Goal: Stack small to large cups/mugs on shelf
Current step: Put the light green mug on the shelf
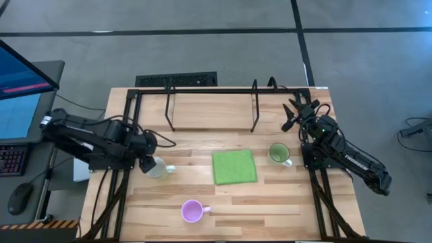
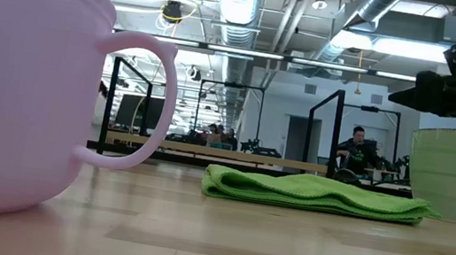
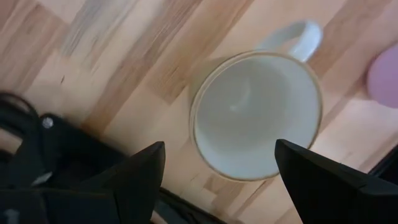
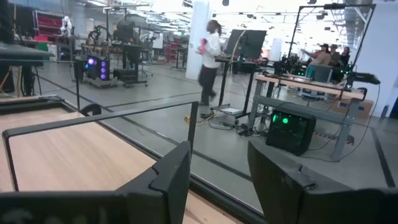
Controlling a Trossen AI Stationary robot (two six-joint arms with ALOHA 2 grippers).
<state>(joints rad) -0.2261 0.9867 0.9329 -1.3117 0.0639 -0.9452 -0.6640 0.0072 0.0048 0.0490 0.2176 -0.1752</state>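
The white mug (image 1: 157, 168) stands upright on the tabletop at the left, its handle toward the table's right. My left gripper (image 1: 148, 163) hangs open just above it. In the left wrist view the two fingers flank the white mug (image 3: 258, 115) from above, and my left gripper (image 3: 219, 146) touches nothing. The green mug (image 1: 278, 152) stands upright to the right of the cloth. The purple mug (image 1: 192, 211) stands near the table's near edge. My right gripper (image 1: 293, 113) is open and raised by the right end of the shelf (image 1: 209, 109), which carries nothing.
A folded green cloth (image 1: 234, 167) lies flat mid-table between the white and green mugs. In the low view the purple mug (image 2: 10, 88) fills the left and hides the white one. Black wire uprights (image 1: 254, 108) stand at the shelf's two ends. People move in the room beyond.
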